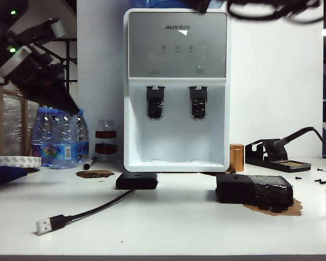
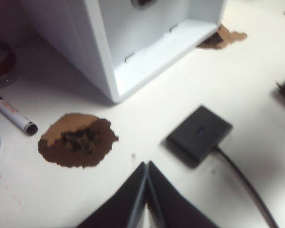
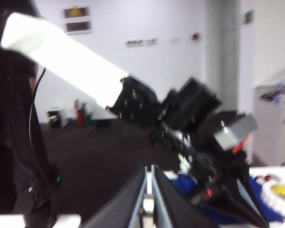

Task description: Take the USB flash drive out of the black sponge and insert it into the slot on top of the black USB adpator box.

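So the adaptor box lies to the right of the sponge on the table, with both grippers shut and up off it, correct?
Not quite. The exterior view shows the adaptor box to the left of the sponge. The rest holds: left gripper and right gripper are shut, above the table.

The table [image 1: 163,228] is smooth, matt white. The sponge [image 1: 254,191] on the right looks like matt black foam, its right part wrapped in glossy, wrinkled film. The box [image 1: 136,181] at the centre is smooth black plastic with a slight sheen; its cable [image 1: 98,209] is matt black and ends in a shiny metal plug [image 1: 43,225] at near left. The dispenser [image 1: 176,87] behind is glossy white plastic with a satin grey panel. Far left, the bottles [image 1: 62,138] are clear plastic. The left gripper [image 2: 146,190] and right gripper [image 3: 149,190], both with fingers pressed together, are matt black.
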Motion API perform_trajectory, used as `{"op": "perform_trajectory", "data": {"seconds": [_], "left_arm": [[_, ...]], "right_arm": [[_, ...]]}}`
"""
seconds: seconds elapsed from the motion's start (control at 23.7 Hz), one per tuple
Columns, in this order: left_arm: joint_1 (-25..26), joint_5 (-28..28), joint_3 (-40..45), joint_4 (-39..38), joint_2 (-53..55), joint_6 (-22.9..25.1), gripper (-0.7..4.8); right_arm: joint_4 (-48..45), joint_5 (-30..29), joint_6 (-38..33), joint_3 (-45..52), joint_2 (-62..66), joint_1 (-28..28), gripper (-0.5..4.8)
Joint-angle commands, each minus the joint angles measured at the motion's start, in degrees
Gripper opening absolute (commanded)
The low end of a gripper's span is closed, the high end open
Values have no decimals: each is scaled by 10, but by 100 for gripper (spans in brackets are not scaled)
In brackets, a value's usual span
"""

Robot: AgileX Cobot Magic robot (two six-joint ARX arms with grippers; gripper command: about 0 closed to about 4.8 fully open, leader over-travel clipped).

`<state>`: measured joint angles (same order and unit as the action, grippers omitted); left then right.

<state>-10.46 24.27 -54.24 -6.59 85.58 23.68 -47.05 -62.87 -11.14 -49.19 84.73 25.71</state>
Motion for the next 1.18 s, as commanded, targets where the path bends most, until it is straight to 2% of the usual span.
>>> {"op": "perform_trajectory", "data": {"seconds": [0.04,0.17,0.25,0.34,0.46,0.55,0.68,0.8,0.89,0.97,1.18], "left_arm": [[22,56,-1,-40,-12,70,-4],[30,90,0,-90,-28,92,-4],[38,116,4,-141,-47,130,-4],[57,149,7,-186,-71,137,-4],[87,164,32,-195,-116,141,-4],[123,188,62,-186,-147,152,-4],[154,189,90,-166,-169,151,-4],[170,198,112,-134,-169,151,-4],[178,199,129,-110,-169,151,-4],[178,198,141,-90,-169,144,-4],[177,195,185,-9,-169,129,-4]], "right_arm": [[1,-44,2,-52,86,-5,-2],[1,-55,10,-78,151,-4,-2],[0,-54,26,-93,205,-4,-2],[0,-45,62,-106,245,-4,-2],[1,-45,116,-127,291,-4,-2],[3,-42,167,-155,325,-4,-2],[32,-42,211,-193,374,1,-2],[145,-31,307,-235,411,3,-2],[262,15,419,-260,419,3,-2],[318,56,497,-275,419,3,-2],[316,95,558,-285,423,3,-2]]}}
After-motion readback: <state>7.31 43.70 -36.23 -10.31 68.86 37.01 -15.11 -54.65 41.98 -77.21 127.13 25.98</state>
